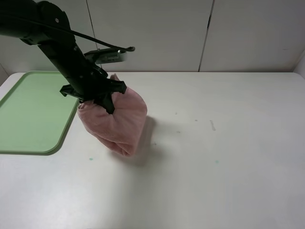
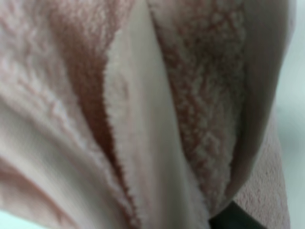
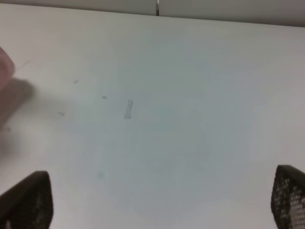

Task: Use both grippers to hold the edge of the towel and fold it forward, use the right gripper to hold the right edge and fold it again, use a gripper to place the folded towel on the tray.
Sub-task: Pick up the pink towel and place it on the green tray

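- Gripping the folded towel (image 1: 114, 121) from above, the left gripper (image 1: 108, 106) hangs it over the table (image 1: 214, 157), just beside the tray (image 1: 28, 114).
- Folding appears done; placing remains. Right gripper (image 3: 157, 205) spread wide, empty.

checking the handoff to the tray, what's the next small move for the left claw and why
Probably carry the towel sideways toward the tray before lowering. The left claw is shut on the bunched towel's top, and the towel hangs just beside the tray's rim, its lower end at or near the table, not over the tray. The right claw is open over bare table, holding nothing.
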Action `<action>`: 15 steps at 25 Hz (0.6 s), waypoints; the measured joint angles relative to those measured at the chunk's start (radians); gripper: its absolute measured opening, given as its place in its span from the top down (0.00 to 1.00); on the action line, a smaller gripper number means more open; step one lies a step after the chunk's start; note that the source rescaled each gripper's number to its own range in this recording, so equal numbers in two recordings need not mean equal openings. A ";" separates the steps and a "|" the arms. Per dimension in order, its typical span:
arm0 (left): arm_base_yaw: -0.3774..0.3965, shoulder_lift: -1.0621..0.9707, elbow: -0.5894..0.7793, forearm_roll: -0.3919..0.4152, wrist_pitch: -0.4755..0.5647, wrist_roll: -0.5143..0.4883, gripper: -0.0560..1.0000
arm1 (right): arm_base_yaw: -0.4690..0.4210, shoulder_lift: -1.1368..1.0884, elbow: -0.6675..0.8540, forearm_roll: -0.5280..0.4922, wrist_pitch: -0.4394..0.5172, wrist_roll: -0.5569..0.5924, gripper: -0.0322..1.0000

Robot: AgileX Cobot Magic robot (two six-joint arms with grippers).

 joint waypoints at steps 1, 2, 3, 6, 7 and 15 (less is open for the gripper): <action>0.018 -0.009 0.000 0.020 0.010 0.000 0.77 | 0.000 0.000 0.000 0.000 0.000 0.000 0.00; 0.036 -0.017 0.000 0.038 0.018 0.000 0.77 | 0.000 0.000 0.000 0.000 0.000 0.000 0.00; 0.052 -0.022 0.000 0.050 0.026 0.000 0.77 | 0.000 0.000 0.000 0.000 0.000 0.000 0.00; 0.117 -0.030 0.000 0.082 0.049 -0.007 0.77 | 0.000 0.000 0.000 0.000 0.000 0.000 0.00; 0.136 -0.031 0.001 0.091 0.052 -0.007 0.77 | 0.000 0.000 0.000 0.000 0.000 0.000 0.00; 0.284 -0.033 0.001 0.189 0.065 -0.007 0.77 | 0.000 0.000 0.000 0.000 0.000 0.000 0.00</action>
